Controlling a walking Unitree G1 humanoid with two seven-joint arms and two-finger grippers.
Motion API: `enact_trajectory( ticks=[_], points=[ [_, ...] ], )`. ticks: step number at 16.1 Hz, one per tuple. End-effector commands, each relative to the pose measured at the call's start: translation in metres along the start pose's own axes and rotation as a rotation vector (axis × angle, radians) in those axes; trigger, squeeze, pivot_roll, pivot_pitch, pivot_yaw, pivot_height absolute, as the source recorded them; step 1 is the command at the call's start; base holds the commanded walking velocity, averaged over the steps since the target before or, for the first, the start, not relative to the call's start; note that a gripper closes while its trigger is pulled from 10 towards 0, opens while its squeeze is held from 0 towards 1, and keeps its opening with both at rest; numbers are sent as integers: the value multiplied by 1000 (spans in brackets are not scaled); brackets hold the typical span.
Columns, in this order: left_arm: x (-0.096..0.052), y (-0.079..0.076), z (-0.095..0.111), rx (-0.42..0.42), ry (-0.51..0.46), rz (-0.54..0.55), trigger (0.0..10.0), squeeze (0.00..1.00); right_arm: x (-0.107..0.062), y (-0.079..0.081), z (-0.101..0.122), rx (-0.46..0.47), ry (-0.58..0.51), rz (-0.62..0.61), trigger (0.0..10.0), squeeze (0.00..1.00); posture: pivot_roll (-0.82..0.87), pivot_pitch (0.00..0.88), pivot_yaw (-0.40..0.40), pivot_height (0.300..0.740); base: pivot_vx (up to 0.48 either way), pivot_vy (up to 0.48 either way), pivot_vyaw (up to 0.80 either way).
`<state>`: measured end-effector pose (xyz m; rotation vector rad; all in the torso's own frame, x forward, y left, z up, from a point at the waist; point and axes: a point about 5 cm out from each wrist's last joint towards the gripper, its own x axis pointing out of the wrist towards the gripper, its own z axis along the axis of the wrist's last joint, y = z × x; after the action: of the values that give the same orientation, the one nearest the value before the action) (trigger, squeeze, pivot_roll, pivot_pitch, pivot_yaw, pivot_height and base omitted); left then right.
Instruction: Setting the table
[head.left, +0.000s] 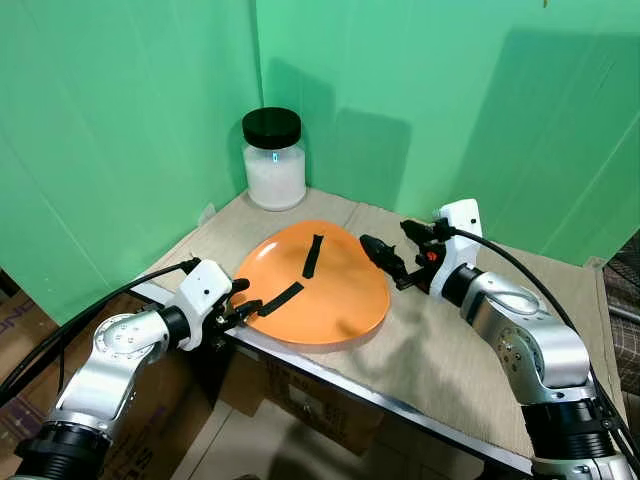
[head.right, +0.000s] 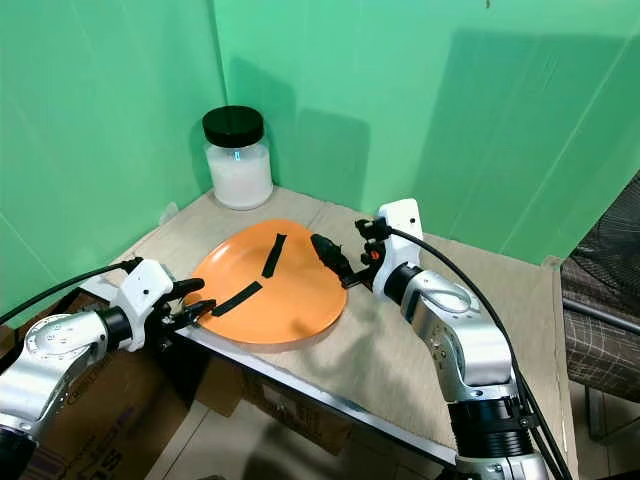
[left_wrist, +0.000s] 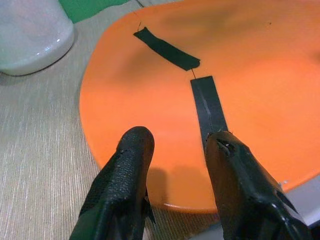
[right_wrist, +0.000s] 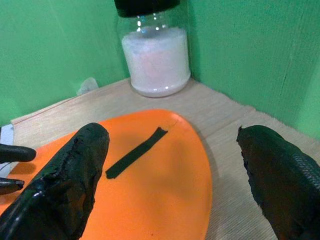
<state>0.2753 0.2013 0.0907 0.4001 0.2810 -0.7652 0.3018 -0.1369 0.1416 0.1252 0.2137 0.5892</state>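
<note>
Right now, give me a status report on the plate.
Left hand open at orange plate's near rim. Right hand open at its far-right edge. Plate flat on table, not gripped. White-filled jar behind, out of the way.

Left end effector (head.left: 240, 300) and right end effector (head.left: 385, 262) reach inward toward each other, each with its 2 fingers spread apart.
</note>
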Motion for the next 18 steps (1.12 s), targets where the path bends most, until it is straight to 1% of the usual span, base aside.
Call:
enact_trajectory(
  ticks=[1, 3, 5, 7, 9, 11, 13, 14, 15, 18],
  points=[
    [-4, 1, -5, 25, 27, 5, 10000, 0, 1, -3, 4, 9, -16, -12, 10000, 0, -35, 0, 3, 740, 0, 0, 0],
    [-8, -2, -7, 31, 28, 25, 10000, 0, 5, -4, 3, 36, -17, -18, 10000, 0, -32, 0, 1, 740, 0, 0, 0],
    [-8, -8, -10, 26, 20, 31, 10000, 0, 9, -4, 2, 59, -13, -21, 10000, 0, -32, 0, -5, 740, 0, 0, 0],
    [-6, -23, -19, 33, 27, 18, 10000, 0, 16, -5, -1, 81, -2, -32, 10000, 0, -29, 0, -15, 740, 0, 0, 0],
    [-4, -28, -22, 34, 31, 21, 10000, 0, 19, -6, -3, 96, 4, -48, 10000, 0, -28, 0, -20, 740, 0, 0, 0],
    [-3, -32, -27, 49, 48, 29, 10000, 0, 23, -9, -3, 132, 3, -73, 10000, 0, -28, 0, -20, 740, 0, 0, 0],
    [-3, -35, -30, 56, 53, 28, 10000, 0, 26, -9, -1, 184, -3, -64, 10000, 0, -31, 0, -25, 740, 0, 0, 0],
    [-3, -35, -30, 57, 52, 29, 10000, 0, 26, -8, -1, 195, -1, -59, 10000, 0, -33, 0, -27, 740, 0, 0, 0],
    [-3, -34, -30, 57, 49, 34, 10000, 0, 27, -8, -4, 245, 14, -38, 10000, 0, -34, 0, -29, 740, 0, 0, 0],
    [-2, -33, -30, 64, 45, 38, 10000, 0, 28, -5, -15, 340, 91, 12, 10000, 0, -36, 0, -29, 740, 0, 0, 0]
  ],
)
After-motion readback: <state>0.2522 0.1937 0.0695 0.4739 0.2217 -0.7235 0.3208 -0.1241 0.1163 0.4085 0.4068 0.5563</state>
